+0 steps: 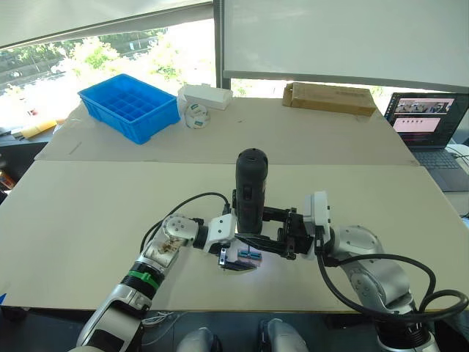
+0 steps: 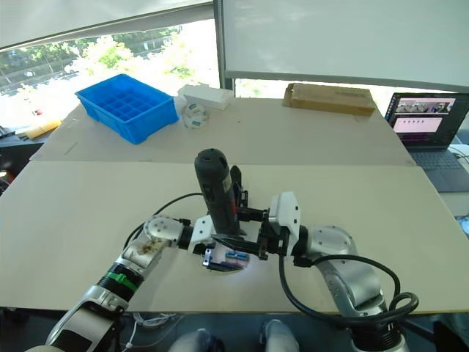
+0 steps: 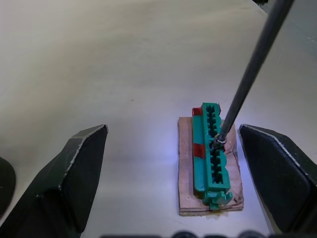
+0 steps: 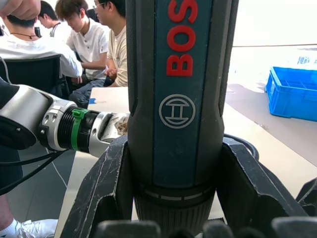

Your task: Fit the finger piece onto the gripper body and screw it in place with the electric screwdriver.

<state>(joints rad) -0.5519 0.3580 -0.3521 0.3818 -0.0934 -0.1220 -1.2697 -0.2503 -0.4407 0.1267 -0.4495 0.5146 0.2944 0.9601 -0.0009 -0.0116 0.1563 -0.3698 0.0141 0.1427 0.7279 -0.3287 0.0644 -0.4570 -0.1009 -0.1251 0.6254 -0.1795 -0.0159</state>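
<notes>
holding the electric screwdriver (image 4: 178, 99) upright, the right gripper (image 1: 297, 236) is clamped around its barrel. its bit rests in a slot of the green block (image 3: 212, 148) on the table (image 1: 110, 213). left gripper (image 3: 173, 163) hangs spread wide around that block. fitting and screwing appear undone.

Both arms reach inward, meeting low over near edge of table (image 1: 88, 220). Right gripper (image 4: 171, 163) at centre, wrist turned inward toward left arm, jaws clamped on either side of upright electric screwdriver (image 1: 250, 192). Left gripper (image 3: 173, 163) points nearly level, low over table beside it, jaws spread wide apart, holding nothing. Left forearm angled up from lower left, elbow bent.
</notes>
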